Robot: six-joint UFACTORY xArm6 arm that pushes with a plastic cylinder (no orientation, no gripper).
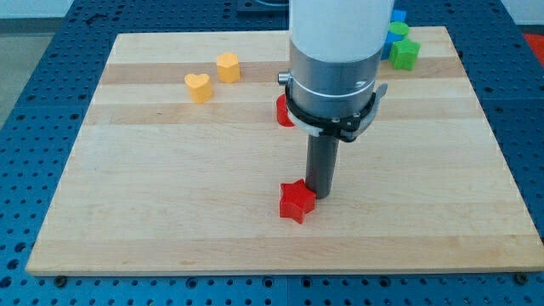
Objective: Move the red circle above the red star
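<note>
Near the frame's lower middle, my tip sits right beside the red star, holding nothing. Red circle peeks out behind the arm, mid-tabletop. Risk: swinging back probably nudges the star instead.

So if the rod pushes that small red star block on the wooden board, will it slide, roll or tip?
The red star block looks low and flat-bottomed, so it should slide, not roll or tip. My tip sits at its upper right, so an off-centre push may spin it. The wooden board looks smooth, so probably little drag.
</note>
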